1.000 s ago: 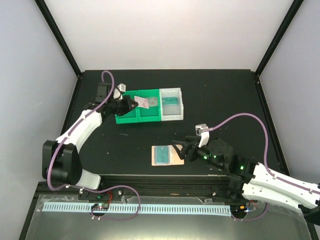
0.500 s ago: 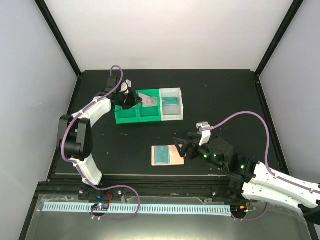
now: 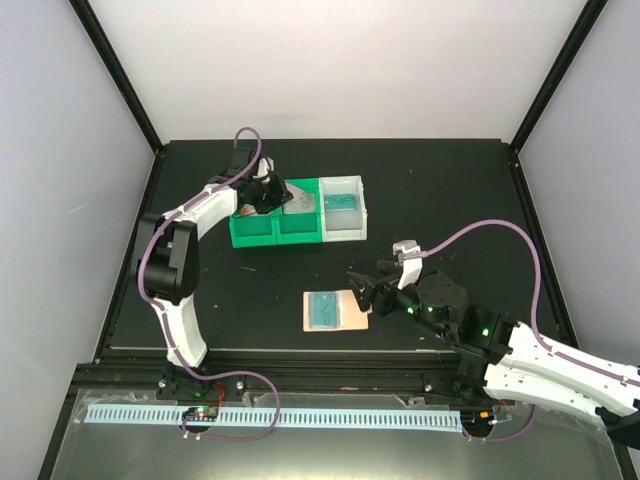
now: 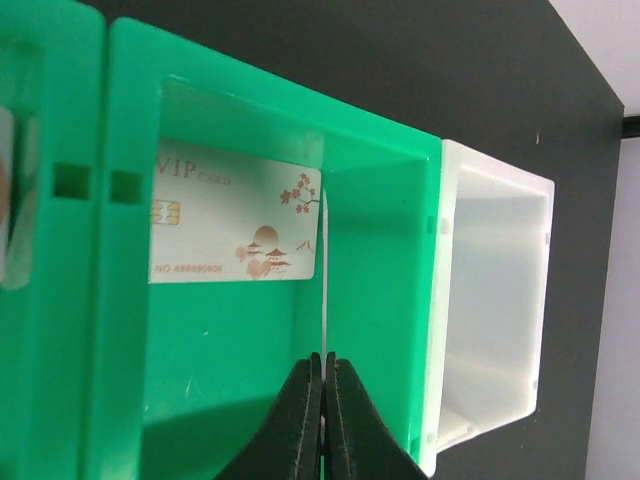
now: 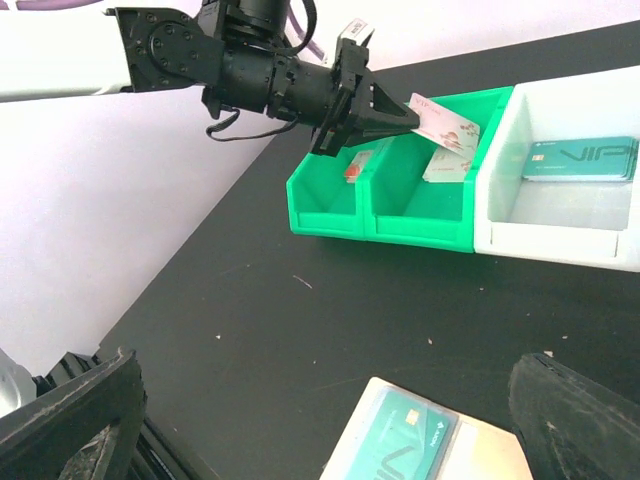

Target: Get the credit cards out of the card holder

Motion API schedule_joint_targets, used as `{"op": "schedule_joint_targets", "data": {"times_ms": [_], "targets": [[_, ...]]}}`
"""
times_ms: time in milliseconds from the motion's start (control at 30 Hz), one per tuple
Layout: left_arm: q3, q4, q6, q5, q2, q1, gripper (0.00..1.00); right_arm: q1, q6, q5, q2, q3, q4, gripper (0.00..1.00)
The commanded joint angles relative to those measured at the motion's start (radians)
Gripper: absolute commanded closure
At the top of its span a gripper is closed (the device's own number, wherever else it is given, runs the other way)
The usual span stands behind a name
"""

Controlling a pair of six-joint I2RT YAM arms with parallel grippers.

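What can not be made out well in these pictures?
Right wrist view: the bottom edge cuts off the card holder; any cards under its top teal card are hidden.
Left wrist view: the held card is edge-on in the shut left pincer, face unseen.
Top view: the teal card's print is too small.

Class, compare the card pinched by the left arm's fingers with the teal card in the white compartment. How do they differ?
Colour: the pinched card is white with reddish artwork; the teal card is blue-green. State: the pinched card is held by the left gripper over a green compartment; the teal card lies loose in the white compartment. Both are thin rectangular cards.
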Motion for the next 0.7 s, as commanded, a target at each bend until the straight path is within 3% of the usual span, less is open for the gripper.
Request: {"op": "schedule_joint_targets", "data": {"times_ms": [0, 667], "targets": [[0.086, -0.025, -0.015, -0.037, 0.051, -0.018, 0.99, -0.001, -0.029, 0.057, -0.010, 0.022, -0.006, 0.00], [0.157, -0.010, 0.006, -0.055, 0.159, -0.042, 0.95, -0.001, -0.016, 0.115, -0.056, -0.009, 0.010, 0.00]]}}
